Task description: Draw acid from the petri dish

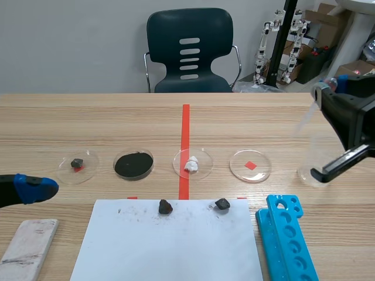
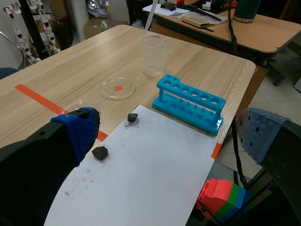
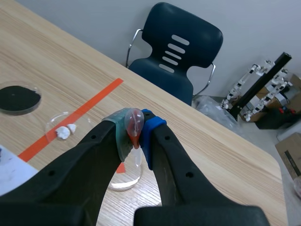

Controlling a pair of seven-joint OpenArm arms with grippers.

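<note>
**Item under task.** The dropper (image 3: 135, 121) is a slim clear plastic pipette with a reddish bulb, held in the air above the bench close to its right edge. The right gripper (image 3: 134, 134) has both pads pinching the bulb. The stem slants down from it toward the clear beaker (image 1: 313, 155), which stands beside that same edge. Whether the tip is inside the beaker's mouth cannot be told.

**Handling, as judged.**
- The dropper looks very light, with a soft bulb and a thin stem that may flex.
- The bulb is the right place to hold it, since squeezing there works the draw.
- Smooth plastic may swivel between the pads, and a hard pinch would flatten the bulb.

**Target.** The petri dish (image 1: 250, 165) is clear and shallow and lies over a red mark. It is the right-most of a row of four across the middle of the bench, between the beaker and the centre tape line. No liquid can be made out in it. It is judged light and low-rimmed, so a careless stem tip could push it aside.

**Surroundings.**
- Along the row toward the left edge lie the dish of white lumps (image 1: 192, 164), the dish of black powder (image 1: 133, 164) and the dish with a dark stone (image 1: 77, 165).
- A white sheet (image 1: 170, 252) at the near edge carries two dark stones.
- The blue tube rack (image 1: 287, 240) lies just beside the sheet, on the side of the right edge.
- The left gripper (image 2: 169, 134) is held in the air by the left edge, with its fingers spread and nothing between them.
</note>
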